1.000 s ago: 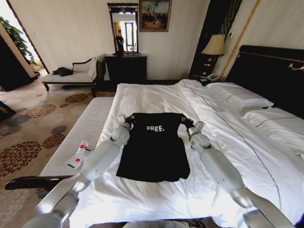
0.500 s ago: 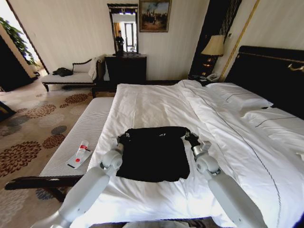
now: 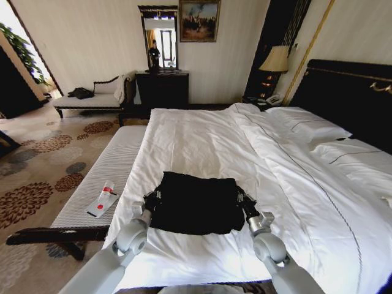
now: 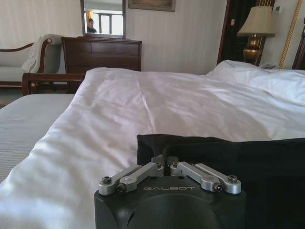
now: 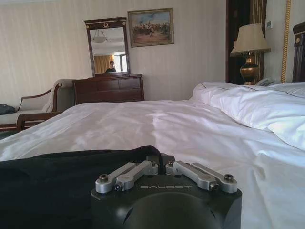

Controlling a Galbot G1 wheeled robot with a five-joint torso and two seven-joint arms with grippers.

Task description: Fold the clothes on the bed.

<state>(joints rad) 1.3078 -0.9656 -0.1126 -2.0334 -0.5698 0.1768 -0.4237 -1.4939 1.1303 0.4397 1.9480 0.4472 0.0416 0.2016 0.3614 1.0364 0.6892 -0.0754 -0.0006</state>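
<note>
Both pincers were clenched on the folded T-shirt [image 3: 196, 203] near the bed's [image 3: 202, 138] foot edge: left pincer [image 3: 151, 197], right pincer [image 3: 244, 201], arms low.

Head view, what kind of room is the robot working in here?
Most likely a hotel bedroom. A large bed with a white duvet and pillows stands against a tall dark headboard; beside it is a table lamp, and a dark dresser sits under a wall mirror and a framed painting.

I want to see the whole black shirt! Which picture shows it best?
The head view: the whole folded black shirt lies on the bed between both claws. Each wrist view catches just one dark edge.
</note>
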